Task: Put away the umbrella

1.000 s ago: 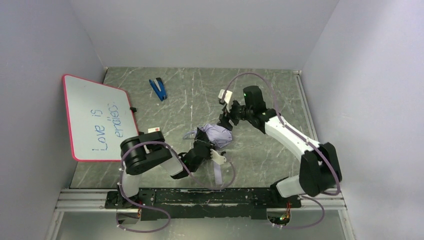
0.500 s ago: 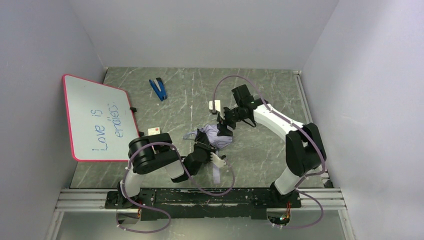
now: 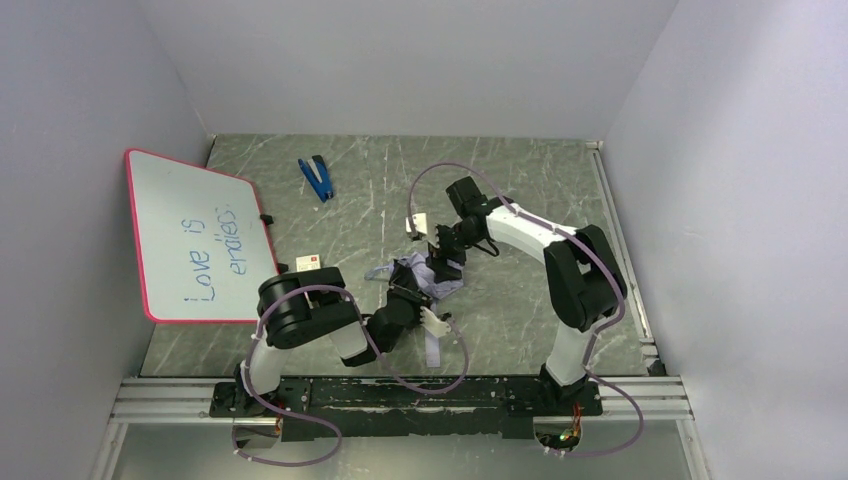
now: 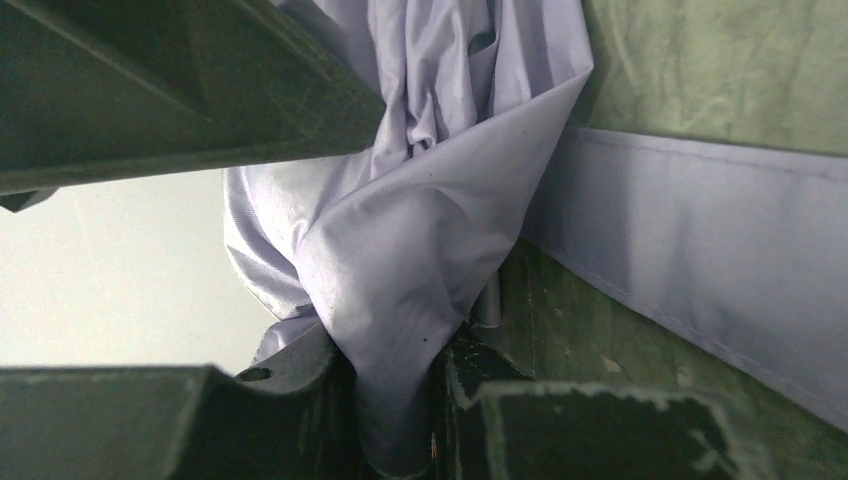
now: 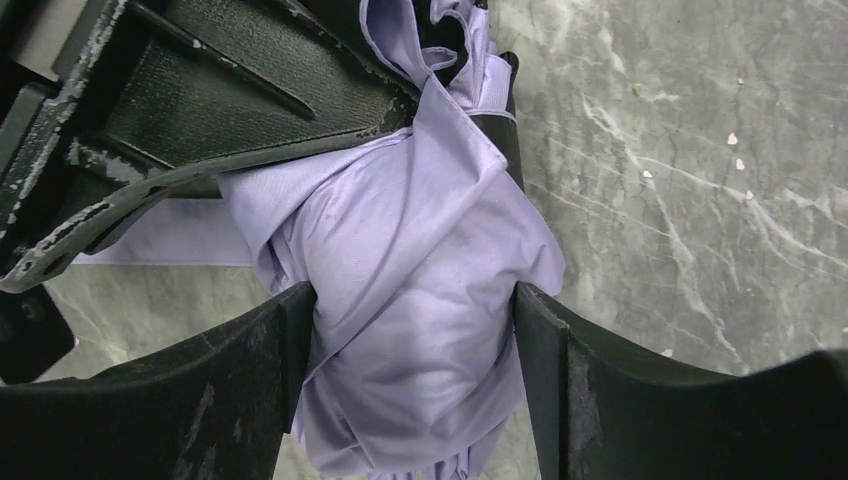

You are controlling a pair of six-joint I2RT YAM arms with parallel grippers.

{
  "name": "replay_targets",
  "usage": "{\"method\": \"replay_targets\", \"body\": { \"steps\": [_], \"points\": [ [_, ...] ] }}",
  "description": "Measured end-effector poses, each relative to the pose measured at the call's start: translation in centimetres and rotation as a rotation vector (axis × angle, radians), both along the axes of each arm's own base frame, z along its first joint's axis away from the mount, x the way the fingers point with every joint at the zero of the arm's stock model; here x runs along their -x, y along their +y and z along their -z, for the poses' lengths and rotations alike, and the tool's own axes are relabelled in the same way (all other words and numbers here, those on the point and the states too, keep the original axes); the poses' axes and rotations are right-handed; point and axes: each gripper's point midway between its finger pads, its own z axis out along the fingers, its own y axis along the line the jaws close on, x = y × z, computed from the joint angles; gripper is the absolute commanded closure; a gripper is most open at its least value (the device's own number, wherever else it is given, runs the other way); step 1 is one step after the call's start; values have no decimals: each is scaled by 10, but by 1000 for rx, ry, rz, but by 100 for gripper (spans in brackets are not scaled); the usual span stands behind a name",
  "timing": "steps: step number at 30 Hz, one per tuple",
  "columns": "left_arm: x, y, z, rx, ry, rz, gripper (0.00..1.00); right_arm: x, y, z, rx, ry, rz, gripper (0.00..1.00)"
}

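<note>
Lying crumpled at the middle of the table [image 3: 520,310], the umbrella [image 3: 432,278] is a bunched wad of pale lavender fabric, its strap [image 3: 432,345] trailing flat toward the near edge. The right gripper [image 5: 415,335] is closing on the bundle from the far side — one finger at each flank — while the left gripper [image 4: 400,260] pinches a fold from the near side. A whiteboard [image 3: 200,235] sits at the left; a blue tool [image 3: 316,177] lies well apart, farther back.

Left claw [image 3: 403,291] clamped, right claw [image 3: 441,264] closing
</note>
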Motion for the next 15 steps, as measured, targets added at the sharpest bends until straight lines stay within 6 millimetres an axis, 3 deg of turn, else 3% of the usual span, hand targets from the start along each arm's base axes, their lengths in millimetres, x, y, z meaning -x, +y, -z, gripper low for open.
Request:
{"method": "replay_targets", "body": {
  "steps": [4,8,12,13,15],
  "points": [
    [1,0,1,-6,2,1,95,1,0,9,24,16,-3,36],
    [2,1,2,-8,3,-3,95,3,0,14,39,44,-1,56],
    [2,2,1,-4,3,-15,95,4,0,16,49,69,13,62],
    [2,2,2,-3,4,-18,90,4,0,17,53,73,18,63],
    [2,2,1,7,7,-26,69,4,0,17,56,79,24,63]
  ]
}}
